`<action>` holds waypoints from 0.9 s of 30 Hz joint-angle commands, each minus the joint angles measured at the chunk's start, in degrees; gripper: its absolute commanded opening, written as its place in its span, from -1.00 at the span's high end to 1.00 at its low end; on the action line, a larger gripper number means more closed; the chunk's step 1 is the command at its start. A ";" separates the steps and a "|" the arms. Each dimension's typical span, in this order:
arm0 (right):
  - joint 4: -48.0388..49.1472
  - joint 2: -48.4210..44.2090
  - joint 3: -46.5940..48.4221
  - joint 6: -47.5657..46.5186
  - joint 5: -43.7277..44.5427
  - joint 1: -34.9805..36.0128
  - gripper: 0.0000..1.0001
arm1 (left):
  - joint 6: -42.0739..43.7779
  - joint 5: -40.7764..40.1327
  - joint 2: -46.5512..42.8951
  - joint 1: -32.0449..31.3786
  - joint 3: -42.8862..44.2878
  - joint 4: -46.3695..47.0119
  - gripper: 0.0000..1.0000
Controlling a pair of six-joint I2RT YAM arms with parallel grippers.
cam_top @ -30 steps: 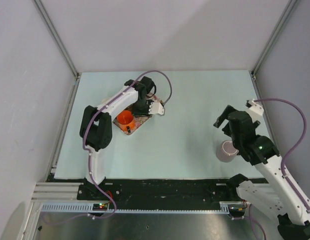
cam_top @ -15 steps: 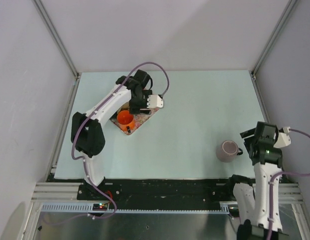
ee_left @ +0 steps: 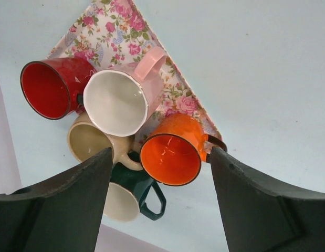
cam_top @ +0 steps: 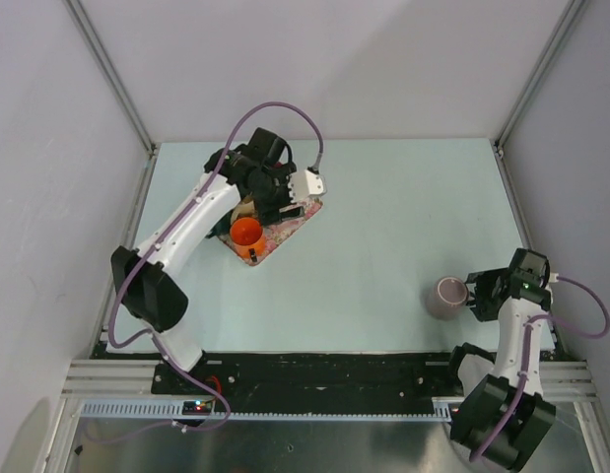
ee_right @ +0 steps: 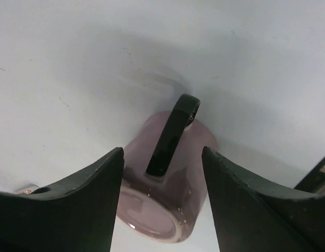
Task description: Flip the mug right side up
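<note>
A mauve mug (cam_top: 447, 297) with a black handle stands base up on the pale table at the near right. In the right wrist view the mug (ee_right: 173, 210) lies just ahead of the fingers, its handle (ee_right: 170, 136) pointing at the camera. My right gripper (cam_top: 478, 296) is open and empty, low beside the mug's right side, its jaws either side of the handle without touching it (ee_right: 162, 153). My left gripper (cam_top: 277, 202) is open and empty, hovering over a floral tray of mugs (ee_left: 161, 152).
The floral tray (cam_top: 293, 229) at the left middle holds several upright mugs: orange (ee_left: 173, 152), red (ee_left: 54, 86), pink (ee_left: 120, 97), cream (ee_left: 88, 142) and dark green (ee_left: 136, 191). Frame posts and grey walls bound the table (cam_top: 383, 217).
My right arm swung away from over the mauve mug to the near right, and its gripper now sits low beside the mug's handle. My left gripper rose above the tray.
</note>
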 commanded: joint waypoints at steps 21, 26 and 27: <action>25.99 2.67 5.58 -12.31 -12.67 29.78 1.00 | -14.59 12.24 -5.70 -0.67 4.91 -2.70 -0.69; 38.57 -3.50 6.72 -13.24 -13.19 41.89 1.00 | -21.89 27.90 -5.36 -0.60 6.80 -2.80 -0.70; 40.54 -3.79 7.55 -13.92 -13.49 44.50 1.00 | -22.79 31.59 -5.19 -0.47 7.14 -2.76 -0.70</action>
